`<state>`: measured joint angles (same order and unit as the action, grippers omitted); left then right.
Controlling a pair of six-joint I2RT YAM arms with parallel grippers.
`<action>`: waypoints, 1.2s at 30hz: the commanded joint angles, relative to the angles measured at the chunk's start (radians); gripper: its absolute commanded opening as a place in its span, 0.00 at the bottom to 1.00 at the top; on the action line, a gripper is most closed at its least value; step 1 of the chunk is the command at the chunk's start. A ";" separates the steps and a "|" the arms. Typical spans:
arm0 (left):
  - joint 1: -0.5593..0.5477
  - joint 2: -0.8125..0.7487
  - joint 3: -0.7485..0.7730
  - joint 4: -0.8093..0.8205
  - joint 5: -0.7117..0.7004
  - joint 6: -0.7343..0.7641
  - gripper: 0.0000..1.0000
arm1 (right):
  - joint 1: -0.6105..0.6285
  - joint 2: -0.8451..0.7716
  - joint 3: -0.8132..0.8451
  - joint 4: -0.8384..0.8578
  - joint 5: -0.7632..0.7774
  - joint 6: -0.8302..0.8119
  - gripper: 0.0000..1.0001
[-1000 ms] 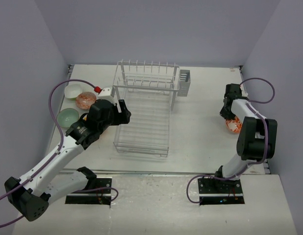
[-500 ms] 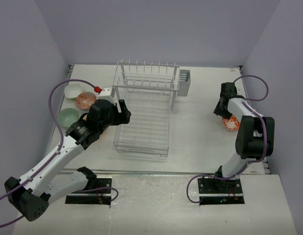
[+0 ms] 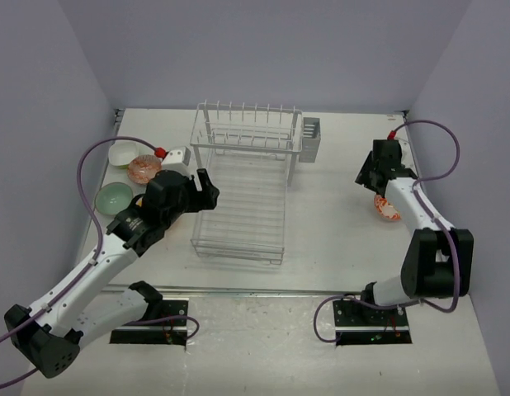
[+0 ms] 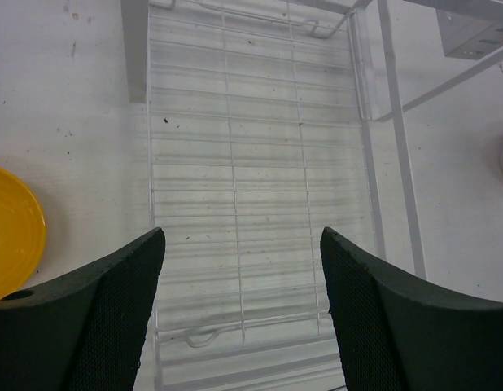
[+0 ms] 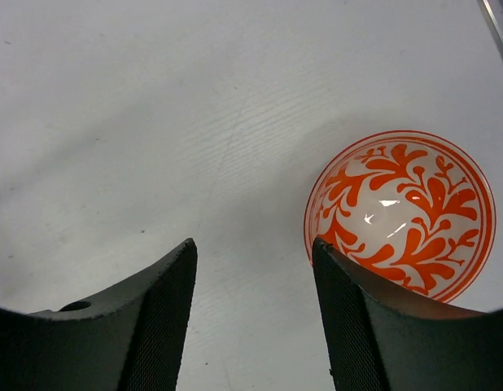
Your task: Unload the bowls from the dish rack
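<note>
The white wire dish rack (image 3: 238, 194) stands mid-table, and no bowl shows in it. My left gripper (image 3: 203, 186) hovers open over the rack's left side, with only the lower tray (image 4: 260, 163) between its fingers. An orange-yellow bowl (image 4: 11, 232) lies just left of it. A mint green bowl (image 3: 115, 197), a reddish patterned bowl (image 3: 144, 169) and a pale bowl (image 3: 123, 153) sit at the far left. The white bowl with orange-red pattern (image 5: 398, 213) rests on the table at the right (image 3: 387, 208). My right gripper (image 5: 253, 244) is open beside it, holding nothing.
A grey cutlery holder (image 3: 311, 139) hangs on the rack's far right corner. The side walls stand close to the left bowls and to the right bowl. Purple cables loop off both arms.
My right gripper has opened, let go of the orange-red patterned bowl and drawn back from it; the bowl now lies on the table. The left arm has barely moved.
</note>
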<state>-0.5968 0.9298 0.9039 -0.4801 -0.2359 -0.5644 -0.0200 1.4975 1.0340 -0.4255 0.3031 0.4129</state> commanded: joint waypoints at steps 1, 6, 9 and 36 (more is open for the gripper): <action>-0.003 -0.037 -0.019 0.052 -0.017 0.003 0.78 | 0.046 -0.140 -0.038 0.085 0.036 -0.022 0.60; -0.003 -0.062 -0.033 0.066 -0.034 0.017 0.81 | 0.098 -0.290 -0.086 0.119 0.016 -0.017 0.78; -0.003 -0.077 -0.048 0.081 -0.020 0.017 0.83 | 0.117 -0.332 -0.095 0.108 -0.018 0.000 0.88; -0.003 -0.105 -0.111 0.117 -0.043 -0.017 1.00 | 0.313 -0.746 -0.405 0.255 -0.297 0.000 0.99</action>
<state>-0.5968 0.8379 0.8032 -0.4122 -0.2569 -0.5655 0.2813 0.7494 0.6441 -0.2119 0.0414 0.4191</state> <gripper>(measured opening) 0.996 0.987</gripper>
